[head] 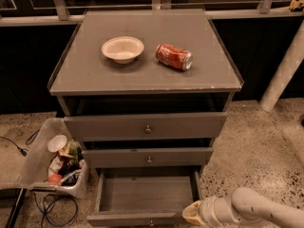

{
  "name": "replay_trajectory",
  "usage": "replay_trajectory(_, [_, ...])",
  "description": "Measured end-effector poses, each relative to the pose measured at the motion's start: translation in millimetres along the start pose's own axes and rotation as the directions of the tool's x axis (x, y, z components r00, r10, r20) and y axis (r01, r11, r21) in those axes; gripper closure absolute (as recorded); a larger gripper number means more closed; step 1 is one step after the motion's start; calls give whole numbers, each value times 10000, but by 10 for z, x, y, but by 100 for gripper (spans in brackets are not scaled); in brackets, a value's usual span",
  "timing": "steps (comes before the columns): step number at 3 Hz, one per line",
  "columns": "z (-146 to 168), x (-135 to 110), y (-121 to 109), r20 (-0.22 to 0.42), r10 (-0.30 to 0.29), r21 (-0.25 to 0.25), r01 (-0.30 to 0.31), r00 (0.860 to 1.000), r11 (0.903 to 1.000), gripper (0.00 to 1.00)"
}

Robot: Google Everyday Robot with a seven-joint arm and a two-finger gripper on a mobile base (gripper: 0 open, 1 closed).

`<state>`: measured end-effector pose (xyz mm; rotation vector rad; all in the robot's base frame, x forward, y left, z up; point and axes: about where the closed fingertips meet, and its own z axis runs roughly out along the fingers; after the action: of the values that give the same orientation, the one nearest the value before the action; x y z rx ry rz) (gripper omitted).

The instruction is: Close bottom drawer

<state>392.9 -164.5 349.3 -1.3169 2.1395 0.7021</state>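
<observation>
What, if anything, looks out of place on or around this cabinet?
The soda can lies on its side on the cabinet top. The bottom drawer stands pulled out, and the gripper sits at its front right corner.

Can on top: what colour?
The can is red, best in camera view; gripper beside the bottom drawer.

We find our gripper (192, 213) low at the bottom right of the view. Up and well beyond it, on the cabinet top (142, 77), we see a white bowl (122, 49) and a red can (174, 57) lying on its side. Well left of the gripper sits a clear bin (35, 160) of clutter, with a black cable (52, 208) beside it.
</observation>
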Motion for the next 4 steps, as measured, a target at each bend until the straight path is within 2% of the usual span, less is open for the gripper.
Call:
replay_trajectory(2, [331,226,55,-930,-461,239,485,9946,9985,100])
replay_trajectory(4, [644,562,-163,-852,-430,961,511,9954,9941,100])
